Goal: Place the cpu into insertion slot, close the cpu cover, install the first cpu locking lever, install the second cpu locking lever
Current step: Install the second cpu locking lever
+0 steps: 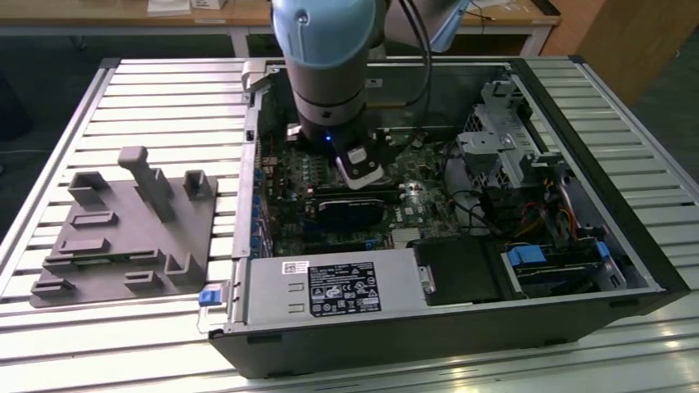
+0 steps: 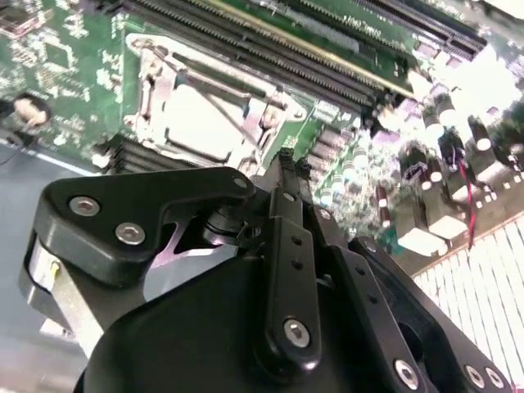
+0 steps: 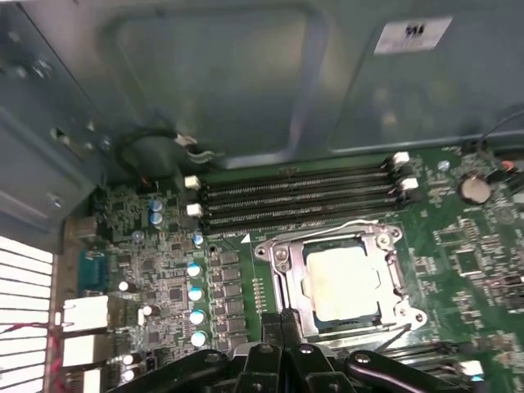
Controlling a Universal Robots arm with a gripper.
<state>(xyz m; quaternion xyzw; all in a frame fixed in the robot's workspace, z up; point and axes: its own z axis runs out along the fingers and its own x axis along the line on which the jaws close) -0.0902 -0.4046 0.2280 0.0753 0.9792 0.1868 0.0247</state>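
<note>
The cpu (image 3: pixel 342 282) lies flat in the insertion slot, its dull silver top showing in both wrist views (image 2: pixel 199 123). The cpu cover (image 3: pixel 282 282) is down around it as a silvery frame (image 2: pixel 151 94). Thin wire levers (image 3: pixel 327 232) run along the frame's edges; I cannot tell whether they are latched. My gripper (image 3: pixel 282 323) hangs just above the board beside the socket, shut with nothing between its fingers (image 2: pixel 286 164). In the exterior view my gripper (image 1: pixel 364 178) reaches down into the open computer case (image 1: pixel 437 344) over the middle of the motherboard.
Long black memory slots (image 3: pixel 295 196) lie just past the socket, and a row of capacitors (image 3: pixel 195 291) stands beside it. A black card (image 1: pixel 355 209), the power supply (image 1: pixel 327 286) and drive cage (image 1: pixel 497 131) crowd the case. A grey fixture block (image 1: pixel 120 229) sits on the slatted table.
</note>
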